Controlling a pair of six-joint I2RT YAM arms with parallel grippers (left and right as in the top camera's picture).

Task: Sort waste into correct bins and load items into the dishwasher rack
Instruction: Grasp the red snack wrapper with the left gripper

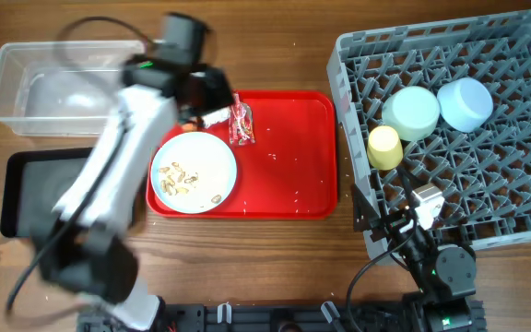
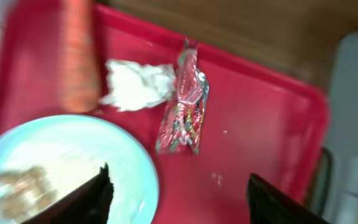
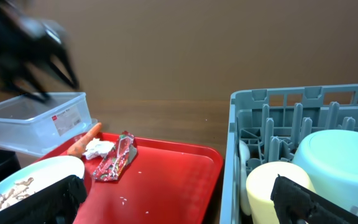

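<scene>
Nearest the robot, at the lower right of the overhead view, the right pincer [image 1: 421,209] hangs over the lower left corner of the grey dishwasher rack [image 1: 510,189]. Its own camera shows its two fingers wide apart at the bottom corners of the frame, released, with nothing between them. Just beyond it in the rack stands the yellow cup [image 1: 384,147]. The mint bowl [image 1: 411,112] is just above and to the right of the cup, and the light blue bowl [image 1: 466,103] sits right beside the mint bowl.

At the lower left, the black tray [image 1: 24,189] lies on the table [image 1: 293,267], partly covered by the blurred left arm. At the frame's centre is the red serving tray [image 1: 289,161]. The round plate [image 1: 212,157] rests on its lower left part and holds the beige food scraps [image 1: 181,178].

Past the plate, in the tray's upper left corner, the carrot [image 2: 79,62] lies on the tray with the white tissue [image 2: 138,84] just to its right. The tissue touches the red snack wrapper [image 2: 184,106]. The left pincer [image 2: 178,174] hovers over this corner, released, its dark fingers spread wide and holding nothing.

Farthest off, at the upper left of the overhead view, the clear tub [image 1: 7,92] stands on the table beyond the black tray.
</scene>
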